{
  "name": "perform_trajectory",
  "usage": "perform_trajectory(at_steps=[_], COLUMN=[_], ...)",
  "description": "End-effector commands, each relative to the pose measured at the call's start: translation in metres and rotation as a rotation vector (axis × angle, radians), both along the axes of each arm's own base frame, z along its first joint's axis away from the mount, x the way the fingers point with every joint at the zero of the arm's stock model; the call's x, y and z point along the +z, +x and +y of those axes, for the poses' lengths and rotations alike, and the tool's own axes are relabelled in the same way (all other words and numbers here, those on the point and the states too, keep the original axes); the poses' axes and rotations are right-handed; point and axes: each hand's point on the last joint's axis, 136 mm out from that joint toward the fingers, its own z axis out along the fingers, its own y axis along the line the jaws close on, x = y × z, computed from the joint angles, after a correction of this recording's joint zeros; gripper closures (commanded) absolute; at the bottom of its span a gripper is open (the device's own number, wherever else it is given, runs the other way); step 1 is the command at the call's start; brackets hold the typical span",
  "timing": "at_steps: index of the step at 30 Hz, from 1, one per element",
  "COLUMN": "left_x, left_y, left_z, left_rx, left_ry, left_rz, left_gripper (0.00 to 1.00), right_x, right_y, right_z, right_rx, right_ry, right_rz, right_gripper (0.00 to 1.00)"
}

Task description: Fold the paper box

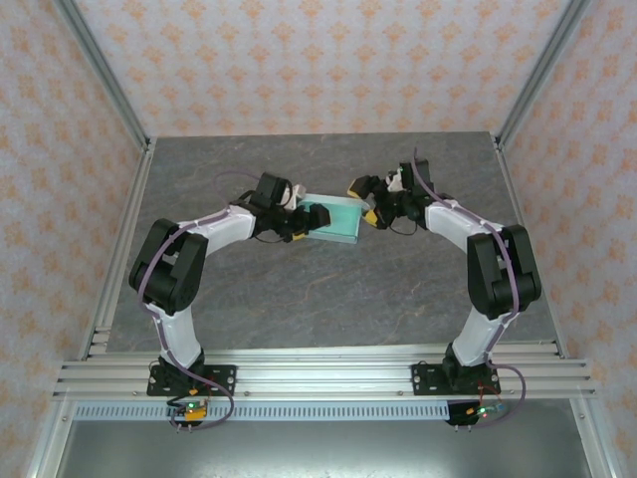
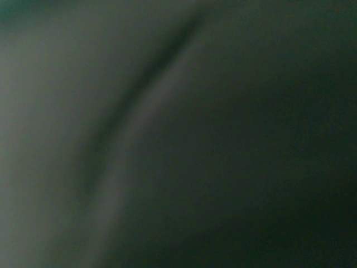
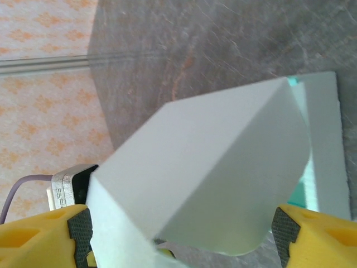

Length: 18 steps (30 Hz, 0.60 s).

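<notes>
The paper box (image 1: 336,219), pale mint-blue card, sits between the two arms at mid-table. My left gripper (image 1: 296,223) is at its left end; whether its fingers are open or shut does not show. The left wrist view is dark and blurred, with a surface pressed close to the lens. My right gripper (image 1: 368,202) is at the box's right end. In the right wrist view its yellow fingers (image 3: 78,234) stand wide apart, and a folded panel and rounded flap of the box (image 3: 212,162) span the gap between the pads. Contact with the pads cannot be made out.
The grey stone-patterned table (image 1: 328,299) is walled by patterned panels on aluminium frame posts (image 1: 119,110). Both arm bases are bolted to the rail (image 1: 318,378) at the near edge. A frame post meets the table's edge (image 3: 50,61) in the right wrist view.
</notes>
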Motion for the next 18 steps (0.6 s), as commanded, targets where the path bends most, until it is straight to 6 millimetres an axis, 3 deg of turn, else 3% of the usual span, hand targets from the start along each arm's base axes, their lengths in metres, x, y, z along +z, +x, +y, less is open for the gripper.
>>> perform_trajectory(at_steps=[1, 6, 10, 12, 15, 18], left_x=[0.033, 0.078, 0.119, 0.131, 0.135, 0.135], left_y=[0.0, -0.01, -0.007, 0.004, 0.028, 0.053], left_z=[-0.007, 0.001, 0.036, 0.061, 0.089, 0.071], left_rx=[-0.009, -0.024, 0.037, 0.117, 0.275, 0.265], left_ry=[-0.063, -0.069, 0.061, 0.123, 0.145, 0.025], left_rz=[-0.084, -0.167, -0.271, -0.317, -0.283, -0.211], left_gripper=[0.11, 0.09, 0.01, 0.0, 0.0, 0.0], right_x=[0.006, 0.026, 0.046, 0.045, 0.033, 0.02], right_y=[-0.009, -0.013, -0.009, -0.004, -0.003, 0.0], right_z=[-0.003, -0.016, -0.034, -0.041, -0.044, -0.029], right_rx=[0.007, -0.027, -0.067, -0.099, -0.133, -0.14], right_ry=[-0.033, -0.089, -0.131, -0.133, -0.093, 0.034], right_rz=[-0.025, -0.052, -0.056, -0.005, 0.174, 0.305], right_gripper=[0.15, 0.12, 0.07, 0.07, 0.07, 0.07])
